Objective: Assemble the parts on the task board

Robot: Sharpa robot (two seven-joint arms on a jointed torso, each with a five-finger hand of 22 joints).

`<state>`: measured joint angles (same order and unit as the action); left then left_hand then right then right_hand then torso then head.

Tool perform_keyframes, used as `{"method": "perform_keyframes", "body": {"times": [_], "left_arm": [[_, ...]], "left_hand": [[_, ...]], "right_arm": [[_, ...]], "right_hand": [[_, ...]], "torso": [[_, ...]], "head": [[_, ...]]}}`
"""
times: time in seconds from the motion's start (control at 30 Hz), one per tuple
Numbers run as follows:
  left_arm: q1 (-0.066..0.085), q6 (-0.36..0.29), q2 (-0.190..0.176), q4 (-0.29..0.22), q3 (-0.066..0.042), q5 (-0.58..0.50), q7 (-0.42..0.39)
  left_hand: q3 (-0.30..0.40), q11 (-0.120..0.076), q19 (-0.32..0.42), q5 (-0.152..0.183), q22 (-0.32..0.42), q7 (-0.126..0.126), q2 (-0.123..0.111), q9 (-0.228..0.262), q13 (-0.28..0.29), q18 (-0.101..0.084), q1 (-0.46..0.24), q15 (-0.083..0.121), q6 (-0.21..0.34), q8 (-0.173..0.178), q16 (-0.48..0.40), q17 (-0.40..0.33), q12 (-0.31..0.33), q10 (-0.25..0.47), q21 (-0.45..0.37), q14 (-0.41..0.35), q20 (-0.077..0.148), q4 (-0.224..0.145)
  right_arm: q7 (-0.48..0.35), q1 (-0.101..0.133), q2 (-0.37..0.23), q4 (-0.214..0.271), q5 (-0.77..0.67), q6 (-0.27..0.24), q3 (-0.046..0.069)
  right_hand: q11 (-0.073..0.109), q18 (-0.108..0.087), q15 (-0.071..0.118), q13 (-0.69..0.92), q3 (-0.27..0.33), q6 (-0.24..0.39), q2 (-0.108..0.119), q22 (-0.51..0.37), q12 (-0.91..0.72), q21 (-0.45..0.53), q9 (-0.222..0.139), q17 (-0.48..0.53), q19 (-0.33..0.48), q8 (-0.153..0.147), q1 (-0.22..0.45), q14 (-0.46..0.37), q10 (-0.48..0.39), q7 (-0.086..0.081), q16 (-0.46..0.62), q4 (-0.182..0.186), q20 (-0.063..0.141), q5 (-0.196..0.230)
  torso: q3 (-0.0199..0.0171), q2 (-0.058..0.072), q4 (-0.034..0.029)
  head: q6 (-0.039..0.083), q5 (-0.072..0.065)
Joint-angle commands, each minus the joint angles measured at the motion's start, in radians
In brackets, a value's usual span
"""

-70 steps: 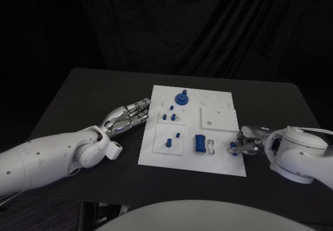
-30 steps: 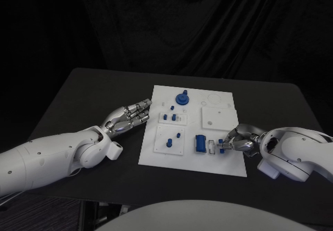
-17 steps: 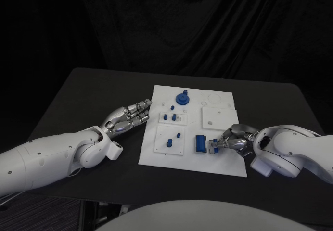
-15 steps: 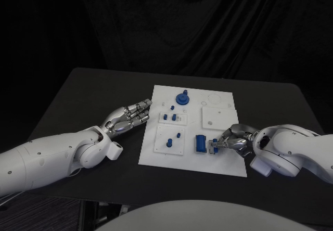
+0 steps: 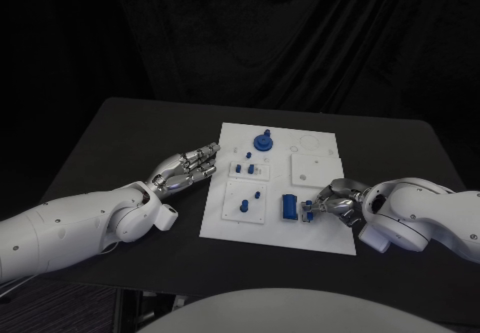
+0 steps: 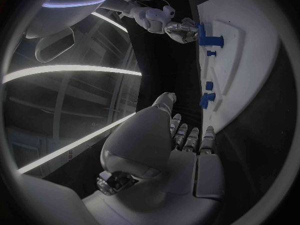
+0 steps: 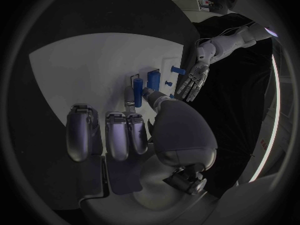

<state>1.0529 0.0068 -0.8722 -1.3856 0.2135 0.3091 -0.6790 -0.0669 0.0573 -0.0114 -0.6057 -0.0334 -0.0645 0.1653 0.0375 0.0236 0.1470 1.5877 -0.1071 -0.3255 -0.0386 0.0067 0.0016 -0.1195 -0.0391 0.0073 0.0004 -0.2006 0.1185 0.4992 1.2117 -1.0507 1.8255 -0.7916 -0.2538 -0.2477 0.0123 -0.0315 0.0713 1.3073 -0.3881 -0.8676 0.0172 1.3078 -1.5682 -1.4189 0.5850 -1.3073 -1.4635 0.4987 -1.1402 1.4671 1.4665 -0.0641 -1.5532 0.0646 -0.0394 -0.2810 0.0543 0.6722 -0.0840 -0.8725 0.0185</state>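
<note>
- Leftmost, the left hand is held above the black table just beside the task board's left edge, its fingers stretched out together toward the board and holding nothing.
- Next, the task board, a white plate, lies in the middle of the table with its long side running away from the robot.
- On the board's far end stands a round blue part with a peg; nearer, small blue pegs sit in a raised white block, and another blue peg stands in the block below it.
- Further right, a long blue block lies near the board's near right corner.
- At the right, the right hand reaches over the board's right edge and pinches a slim blue bar beside that block; the right wrist view shows the thumb tip against the bar while the other fingers lie flat over the white plate.
</note>
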Motion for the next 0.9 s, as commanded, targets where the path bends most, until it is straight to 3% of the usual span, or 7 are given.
{"method": "perform_keyframes", "body": {"times": [0.03, 0.9], "left_arm": [[-0.001, 0.014, 0.002, -0.001, -0.001, -0.003, -0.068], [-0.002, 0.020, 0.007, 0.005, -0.001, -0.003, -0.066]], "left_hand": [[0.005, 0.006, 0.001, 0.004, -0.001, -0.004, 0.010, 0.000, 0.000, 0.019, 0.000, -0.005, 0.000, -0.001, -0.007, -0.002, -0.004, -0.001, 0.002, 0.000, -0.007, 0.000], [0.007, 0.005, 0.001, 0.003, -0.001, -0.007, 0.012, 0.001, 0.000, 0.019, 0.001, -0.006, -0.001, -0.001, -0.007, -0.002, -0.003, 0.000, 0.002, 0.000, -0.008, -0.002]], "right_arm": [[0.022, 0.000, 0.003, -0.005, 0.005, 0.034, 0.000], [0.023, -0.003, 0.015, -0.012, 0.005, 0.068, 0.000]], "right_hand": [[-0.009, -0.009, -0.004, 0.263, 0.012, 0.004, 0.002, 0.210, -0.003, 0.005, -0.001, -0.221, -0.034, 0.002, 0.023, 0.095, 0.104, -0.003, 0.001, 0.016, -0.003, 0.001], [-0.015, -0.010, -0.010, 0.263, 0.068, 0.012, 0.029, 0.208, -0.003, 0.012, -0.007, -0.220, -0.031, -0.003, 0.079, 0.094, 0.104, -0.011, 0.002, 0.054, -0.008, 0.003]], "torso": [[-0.0004, 0.000, 0.0010], [0.0001, 0.000, 0.0007]], "head": [[0.000, 0.003], [0.000, 0.004]]}}
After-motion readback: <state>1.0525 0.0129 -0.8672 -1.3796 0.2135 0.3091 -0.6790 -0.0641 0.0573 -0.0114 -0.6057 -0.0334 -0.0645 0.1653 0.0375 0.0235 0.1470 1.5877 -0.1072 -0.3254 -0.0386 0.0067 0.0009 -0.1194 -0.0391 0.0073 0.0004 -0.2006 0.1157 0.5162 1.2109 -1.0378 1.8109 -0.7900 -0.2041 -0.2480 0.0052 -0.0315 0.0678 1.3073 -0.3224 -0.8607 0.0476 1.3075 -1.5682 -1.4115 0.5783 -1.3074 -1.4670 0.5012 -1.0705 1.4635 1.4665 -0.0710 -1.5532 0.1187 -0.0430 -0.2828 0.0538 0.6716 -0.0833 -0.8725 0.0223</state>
